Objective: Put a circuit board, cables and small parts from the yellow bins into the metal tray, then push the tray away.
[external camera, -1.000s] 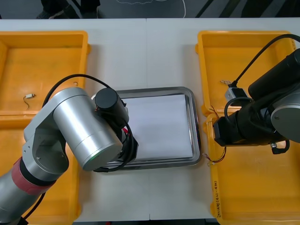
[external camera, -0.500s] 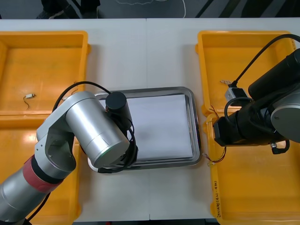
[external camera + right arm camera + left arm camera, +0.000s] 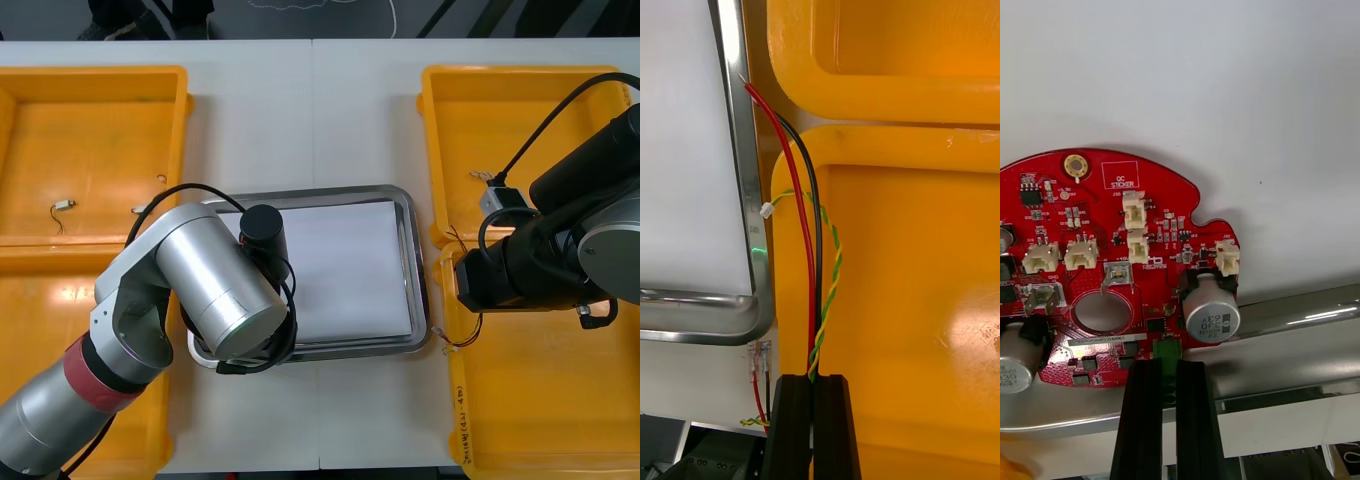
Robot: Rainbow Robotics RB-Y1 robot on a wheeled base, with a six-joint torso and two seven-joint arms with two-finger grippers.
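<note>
Now the left gripper [image 3: 1169, 365] pinches a round red circuit board [image 3: 1127, 225] over the shiny metal tray [image 3: 1300, 319]. Next, I think, it should let go. The right gripper [image 3: 812, 379] pinches thin coloured cables [image 3: 800, 225] over a yellow bin [image 3: 902, 262].

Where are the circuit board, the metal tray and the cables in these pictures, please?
circuit board [image 3: 1097, 202]: left wrist view, bare red surface beyond the white connectors.
metal tray [image 3: 330, 191]: front view, its far rim.
cables [image 3: 800, 217]: right wrist view, the red wire's middle stretch.

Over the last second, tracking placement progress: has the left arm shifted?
Yes. The silver left arm moved toward its right, farther over the shiny rectangular metal tray.
</note>
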